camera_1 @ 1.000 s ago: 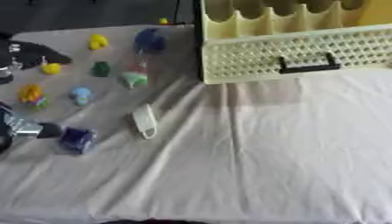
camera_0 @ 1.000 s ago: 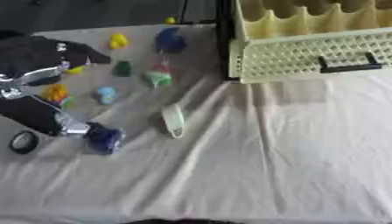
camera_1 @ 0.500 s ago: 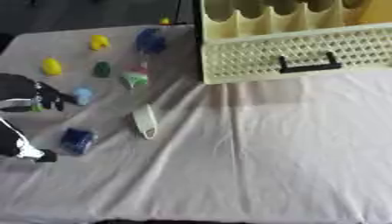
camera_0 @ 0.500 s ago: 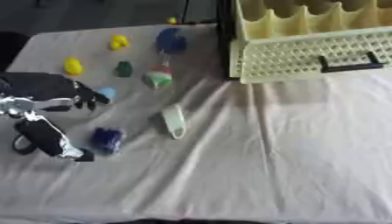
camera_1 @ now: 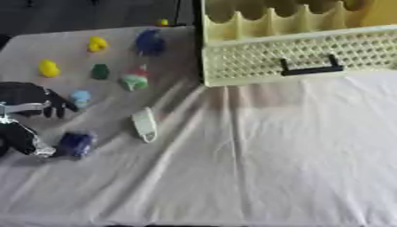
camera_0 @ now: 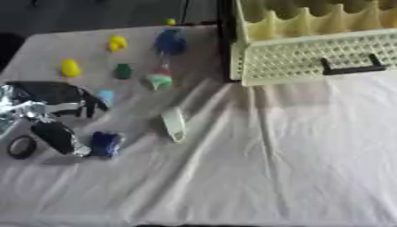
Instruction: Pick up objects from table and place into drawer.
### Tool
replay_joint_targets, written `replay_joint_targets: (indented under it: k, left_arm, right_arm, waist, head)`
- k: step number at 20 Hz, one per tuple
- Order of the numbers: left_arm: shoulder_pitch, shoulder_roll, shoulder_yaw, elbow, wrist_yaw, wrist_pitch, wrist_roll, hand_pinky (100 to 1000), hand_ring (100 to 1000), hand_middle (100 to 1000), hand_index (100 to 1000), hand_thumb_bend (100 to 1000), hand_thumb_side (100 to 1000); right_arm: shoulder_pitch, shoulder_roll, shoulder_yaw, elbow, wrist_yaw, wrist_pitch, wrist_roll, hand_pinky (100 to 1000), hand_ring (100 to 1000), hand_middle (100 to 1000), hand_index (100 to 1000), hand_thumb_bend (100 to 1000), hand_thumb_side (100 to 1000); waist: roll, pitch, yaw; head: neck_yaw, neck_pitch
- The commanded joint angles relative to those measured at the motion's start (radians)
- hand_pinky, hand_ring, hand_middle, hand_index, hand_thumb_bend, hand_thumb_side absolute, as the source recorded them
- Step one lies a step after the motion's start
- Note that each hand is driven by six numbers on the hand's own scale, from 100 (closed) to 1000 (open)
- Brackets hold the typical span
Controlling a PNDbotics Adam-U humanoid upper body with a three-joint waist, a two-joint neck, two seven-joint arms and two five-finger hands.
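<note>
The left hand (camera_0: 54,111) has its fingers curled, the thumb near the small dark blue object (camera_0: 104,143), probably light and rigid; pinch its sides.

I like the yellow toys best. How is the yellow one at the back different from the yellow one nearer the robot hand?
The far yellow toy sits beside the big blue toy; the near yellow toy sits beside the dark green toy. The far one looks lumpier, the near one a smoother oval. Both are small, yellow and lying untouched on the cloth.
</note>
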Motion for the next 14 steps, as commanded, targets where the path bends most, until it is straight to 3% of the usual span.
replay_joint_targets:
  k: [1, 14]
  left_arm:
    - [-0.020, 0.012, -0.004, 0.034, -0.024, -0.019, 0.006, 519, 690, 700, 945, 525, 574]
    - [-0.016, -0.014, -0.035, 0.142, -0.087, -0.080, 0.036, 489, 682, 687, 866, 540, 544]
  right_arm:
    - [-0.009, -0.014, -0.009, -0.016, -0.008, 0.000, -0.001, 579, 667, 695, 791, 100, 791]
    - [-0.012, -0.004, -0.011, -0.016, -0.008, 0.003, -0.003, 578, 665, 697, 793, 100, 797]
  waist:
    - [0.000, -0.015, -0.003]
    - [0.004, 0.000, -0.022]
  head:
    - [0.006, -0.009]
    - [0.017, -0.016]
